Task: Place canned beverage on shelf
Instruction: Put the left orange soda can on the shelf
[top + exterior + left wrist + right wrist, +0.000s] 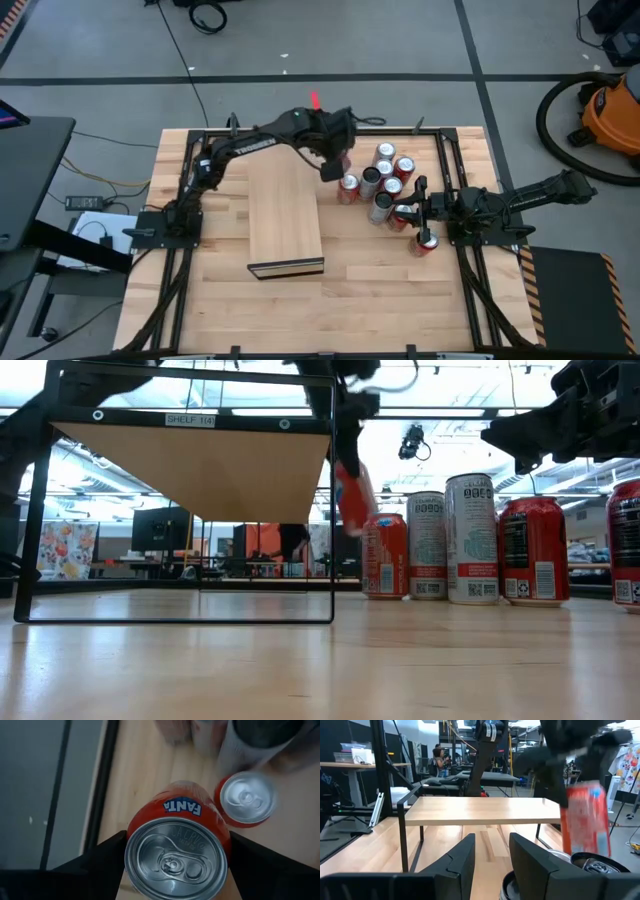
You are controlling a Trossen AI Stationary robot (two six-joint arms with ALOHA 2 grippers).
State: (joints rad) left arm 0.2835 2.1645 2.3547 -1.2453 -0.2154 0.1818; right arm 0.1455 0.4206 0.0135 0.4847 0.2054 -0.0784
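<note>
My left gripper (333,165) is shut on an orange Fanta can (177,845) and holds it in the air beside the shelf's far right corner. The can also shows in the low view (352,495) and in the right wrist view (585,820). The shelf (285,210) is a pale wood slab on a black frame, with a dark end face (287,268) toward the near edge. My right gripper (492,855) is open and empty. It hovers above the cluster of cans (385,190). My left gripper pinches the Fanta can's side wall just below its top rim (131,851), one finger (102,857) on each side. The fingers come from above, slanting down. The can hangs tilted, its top toward the gripper, lifted clear of the table.
Several red and silver cans (472,538) stand upright on the table right of the shelf, one right below the held can (247,797). One more can (427,243) stands near my right gripper. The shelf's black legs (332,510) stand close to the held can.
</note>
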